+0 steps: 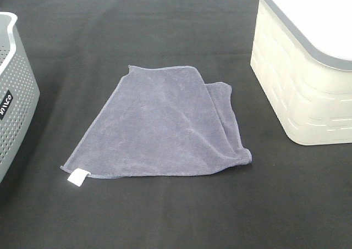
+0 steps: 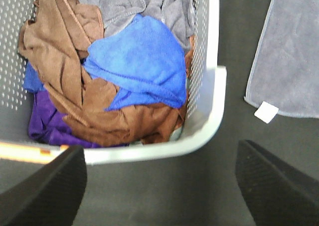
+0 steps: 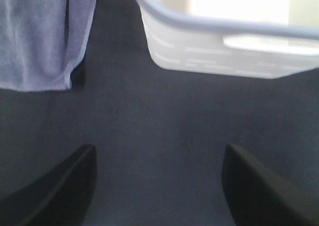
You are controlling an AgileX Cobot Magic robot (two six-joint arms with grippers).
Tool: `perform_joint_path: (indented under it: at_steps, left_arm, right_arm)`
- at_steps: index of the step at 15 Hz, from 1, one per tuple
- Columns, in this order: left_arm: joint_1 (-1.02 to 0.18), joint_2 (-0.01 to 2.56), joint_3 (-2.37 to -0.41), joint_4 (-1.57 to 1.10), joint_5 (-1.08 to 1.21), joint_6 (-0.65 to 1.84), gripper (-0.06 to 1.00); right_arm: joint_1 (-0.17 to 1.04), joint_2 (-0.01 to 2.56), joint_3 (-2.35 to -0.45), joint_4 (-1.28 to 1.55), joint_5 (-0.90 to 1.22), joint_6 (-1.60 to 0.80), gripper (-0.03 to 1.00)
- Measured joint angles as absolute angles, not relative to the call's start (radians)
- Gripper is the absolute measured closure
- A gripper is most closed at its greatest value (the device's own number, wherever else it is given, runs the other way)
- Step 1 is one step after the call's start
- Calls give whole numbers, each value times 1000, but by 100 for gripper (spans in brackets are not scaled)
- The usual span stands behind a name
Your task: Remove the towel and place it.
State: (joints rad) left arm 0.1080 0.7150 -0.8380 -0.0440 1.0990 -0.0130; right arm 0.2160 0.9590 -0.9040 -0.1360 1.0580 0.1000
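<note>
The towel (image 1: 159, 125) lies flat on the worktop (image 1: 165, 216), between two baskets: the perforated basket (image 1: 14, 95) to its left, the white basket (image 1: 302, 73) to its right, both apart from it. One side of the towel is folded under. A tag (image 1: 77, 176) sits at its near left corner. Ahead of the left fingers (image 2: 45, 196), the perforated basket holds a heap of cloths (image 2: 114, 71); the towel's tagged corner lies beyond the other finger. Ahead of the right fingers (image 3: 55, 191) is bare worktop, with the towel's corner and the white basket further on.
</note>
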Motion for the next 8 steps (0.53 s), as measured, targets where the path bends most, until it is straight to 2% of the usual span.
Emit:
perform_joint_path:
  at_steps: [5, 8]
  left_arm:
    - [108, 478, -618, -50, 1062, -11, 17]
    - [108, 366, -553, -93, 1079, -11, 17]
  right_arm:
    - [216, 735, -714, -136, 1047, 100, 26]
    - [216, 606, -606, -130, 1047, 100, 26]
